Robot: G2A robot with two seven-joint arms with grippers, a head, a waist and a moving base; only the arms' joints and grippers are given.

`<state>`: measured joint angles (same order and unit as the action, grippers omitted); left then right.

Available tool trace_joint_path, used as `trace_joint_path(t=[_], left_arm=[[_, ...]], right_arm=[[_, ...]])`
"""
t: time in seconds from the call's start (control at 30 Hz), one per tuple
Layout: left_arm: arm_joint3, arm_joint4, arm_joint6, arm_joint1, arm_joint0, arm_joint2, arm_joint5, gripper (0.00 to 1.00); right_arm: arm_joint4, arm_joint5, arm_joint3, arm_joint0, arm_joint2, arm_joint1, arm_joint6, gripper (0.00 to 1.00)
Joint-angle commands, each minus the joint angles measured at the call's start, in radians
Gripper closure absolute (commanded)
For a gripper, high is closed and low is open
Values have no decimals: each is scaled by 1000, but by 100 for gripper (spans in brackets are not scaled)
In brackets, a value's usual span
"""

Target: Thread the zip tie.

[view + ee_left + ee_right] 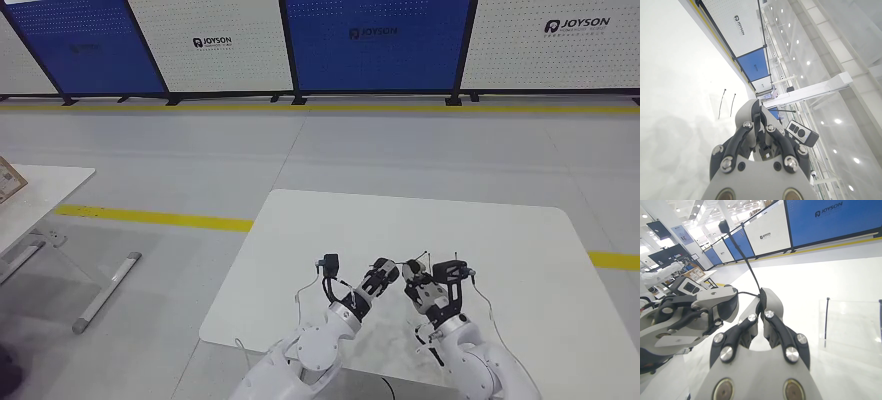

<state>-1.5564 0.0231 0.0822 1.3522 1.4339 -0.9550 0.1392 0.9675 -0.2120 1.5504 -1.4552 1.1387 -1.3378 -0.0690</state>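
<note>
- Top view: the left gripper [383,272] and the right gripper [416,284] hang tip to tip over the near part of the white table [500,230]. They are close enough for one short strap to span both pairs of jaws. The strap itself shows here as a thin dark line between the tips.
- Left wrist view: the left jaws are pressed together, pad on pad, and what they pinch is hidden from behind them. Well beyond the jaws, two spare ties [721,103] lie side by side on the table, heads pointing away. The right arm's wrist camera [802,133] sits near the jaws, which shows how close the arms are.
- Right wrist view: this adds what the other views lack. The right jaws are clamped on the black zip tie [745,258] partway along it. The head end stands up out of them. The thin tail bends sideways into the left gripper's tips, which look closed on it. I judge this split grip lets one arm steady the head while the other curls the tail toward its slot, and the tail is not yet through. Off to the jaws' far side, the spares rest on a clear sheet [848,313].
</note>
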Motion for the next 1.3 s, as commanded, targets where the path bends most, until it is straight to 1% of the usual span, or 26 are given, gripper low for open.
trace_joint_path(t=[0.0,0.33,0.6,0.83,0.97,1.1,1.27], left_arm=[[-2,9,-3,1,1,-1,5,100],[-30,11,-13,0,17,-3,36,100],[-42,13,-20,-2,28,-10,47,100],[-61,16,-25,-3,38,-17,60,100],[-82,14,-28,-5,49,-21,71,100],[-112,6,-34,-9,67,-28,83,100],[-138,-3,-39,-13,83,-37,88,100]], right_arm=[[1,-2,-1,-1,0,1,0,100],[9,-5,-13,2,-11,1,-11,100],[18,-8,-22,6,-17,3,-16,100],[26,-6,-28,9,-21,3,-17,100],[25,-6,-33,12,-22,4,-19,100],[25,-6,-37,15,-22,4,-22,100],[24,-4,-39,17,-22,5,-24,100]])
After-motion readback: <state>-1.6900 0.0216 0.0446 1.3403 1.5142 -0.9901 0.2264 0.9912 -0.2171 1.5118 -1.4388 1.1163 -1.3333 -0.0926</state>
